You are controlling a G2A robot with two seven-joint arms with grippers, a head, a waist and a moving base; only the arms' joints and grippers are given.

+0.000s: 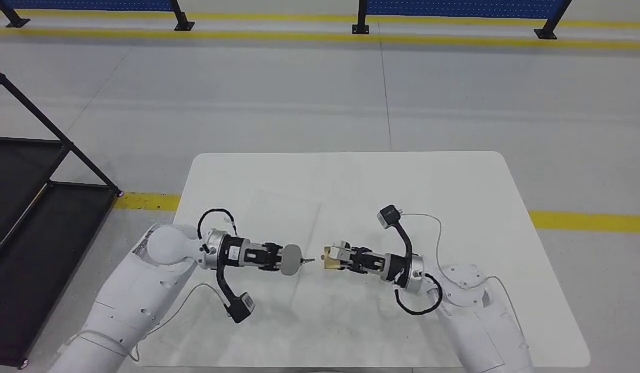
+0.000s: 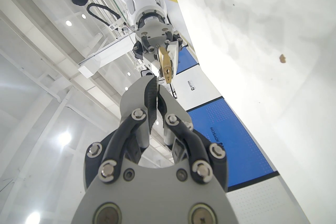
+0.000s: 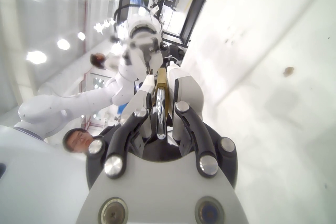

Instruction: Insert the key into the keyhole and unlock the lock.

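- So far the pick-up part looks done: both task things are off the tabletop, held in the air above it and pointing at each other
- Right tool is clamped on the lock; the brass body sits between its fingers, and the shackle points back toward that tool's wrist
- Left tool faces the lock and is pinched together on the key, whose blade sticks out toward the lock's end face
- Keyhole shows bare on that face in the left wrist view, so I judge the key is not in yet; its tip is just beside the lock, a little off the keyhole
- Whether the tip touches the brass I cannot tell
- Shackle is seen edge-on, so its latch is hidden; with the key still outside the lock, I take it as locked
- Roughly halfway, then: grasping and bringing together are done, while insertion and turning remain
- Left to do: bring the blade in line with the keyhole, push it home, twist it, and let the shackle spring free
- Likely trouble: the slot is small and the blade thin, so a slight tilt could make the tip skid across the lock's face instead of entering
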